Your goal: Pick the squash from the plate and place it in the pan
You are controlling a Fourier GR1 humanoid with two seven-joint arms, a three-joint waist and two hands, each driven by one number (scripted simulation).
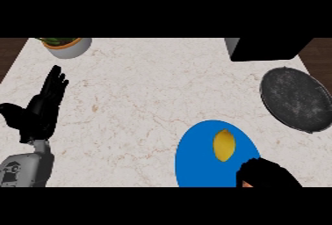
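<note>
At the left edge the left hand [40, 105] rests open, fingers straight and holding nothing. The yellow fruit [224, 145] lies on the blue plate [194, 158], with the right hand [267, 174] at the plate's lower rim just beside it, its fingers impossible to make out. The dark pan [296, 99] sits at the right, apart from the plate.

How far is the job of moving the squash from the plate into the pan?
The grasp looks done: the squash is in the right hand, and a yellow oval fruit lies on the round blue plate. In hand: the right robot hand is at the plate's near edge, holding the orange squash. Left: lift and set it in the dark round pan. The left robot hand rests open at the view's left.
</note>
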